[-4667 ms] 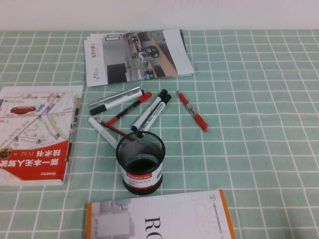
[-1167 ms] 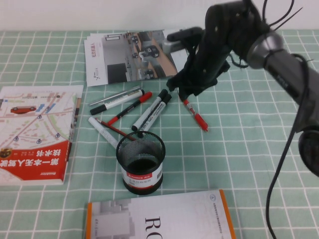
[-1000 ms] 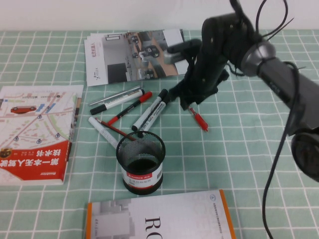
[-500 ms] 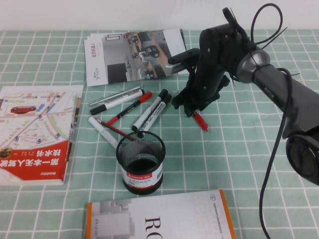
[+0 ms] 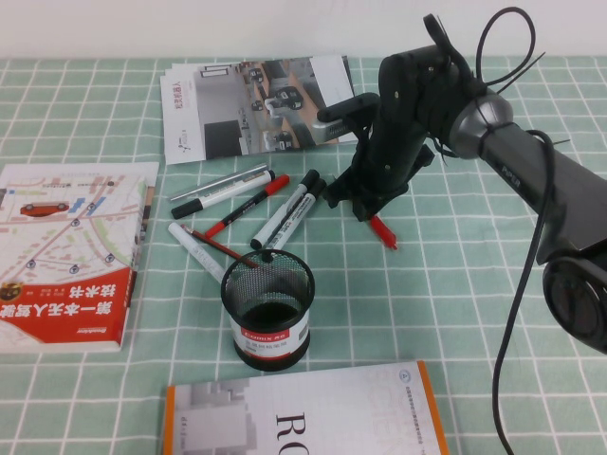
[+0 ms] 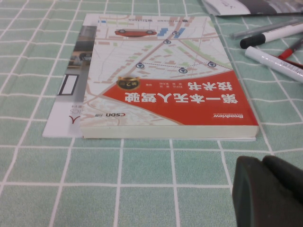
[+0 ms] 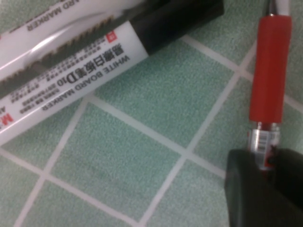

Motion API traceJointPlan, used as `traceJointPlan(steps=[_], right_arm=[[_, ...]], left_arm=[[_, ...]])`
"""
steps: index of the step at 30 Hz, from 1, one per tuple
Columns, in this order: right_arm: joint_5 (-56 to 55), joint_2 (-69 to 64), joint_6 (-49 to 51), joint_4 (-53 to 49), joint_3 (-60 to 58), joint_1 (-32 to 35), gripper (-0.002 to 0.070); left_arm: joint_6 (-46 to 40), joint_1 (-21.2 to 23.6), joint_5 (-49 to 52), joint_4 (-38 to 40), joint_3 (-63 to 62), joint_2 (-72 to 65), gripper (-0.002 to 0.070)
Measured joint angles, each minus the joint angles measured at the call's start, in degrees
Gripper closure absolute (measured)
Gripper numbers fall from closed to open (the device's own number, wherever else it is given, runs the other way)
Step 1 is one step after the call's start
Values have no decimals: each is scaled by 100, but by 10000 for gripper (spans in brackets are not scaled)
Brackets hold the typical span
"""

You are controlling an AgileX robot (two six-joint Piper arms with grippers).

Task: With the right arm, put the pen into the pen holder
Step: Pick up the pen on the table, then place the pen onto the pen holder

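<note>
The red pen lies on the green checked cloth, right of the marker pile; only its lower end shows past the gripper. My right gripper is down on the pen's middle. In the right wrist view the pen runs between the two dark fingers, which sit tight against its silver section, with my right gripper at table level. The black mesh pen holder stands upright in front of the markers, apart from the gripper. My left gripper hangs shut and empty just above the cloth beside the red book.
Fat white markers and a thin black-and-red marker lie just left of the pen. Brochures lie at the back, a red-covered book at the left, an orange-edged book at the front edge.
The right arm came in from the right, moved down over the pen and settled its fingers around the pen's middle. The pen and the holder have not moved.
</note>
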State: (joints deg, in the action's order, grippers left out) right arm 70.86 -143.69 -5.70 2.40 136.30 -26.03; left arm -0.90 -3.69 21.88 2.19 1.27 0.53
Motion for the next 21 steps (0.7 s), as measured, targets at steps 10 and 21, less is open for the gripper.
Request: traceJointPlan(steps=[10,21], right_arm=[[-13,194,0,-134,-179,0,601],[-856,2787,98,-240,-3108,-102,601]], left_arm=[[0,0,0,0,0,0,679],[0,0,0,0,0,0,679]])
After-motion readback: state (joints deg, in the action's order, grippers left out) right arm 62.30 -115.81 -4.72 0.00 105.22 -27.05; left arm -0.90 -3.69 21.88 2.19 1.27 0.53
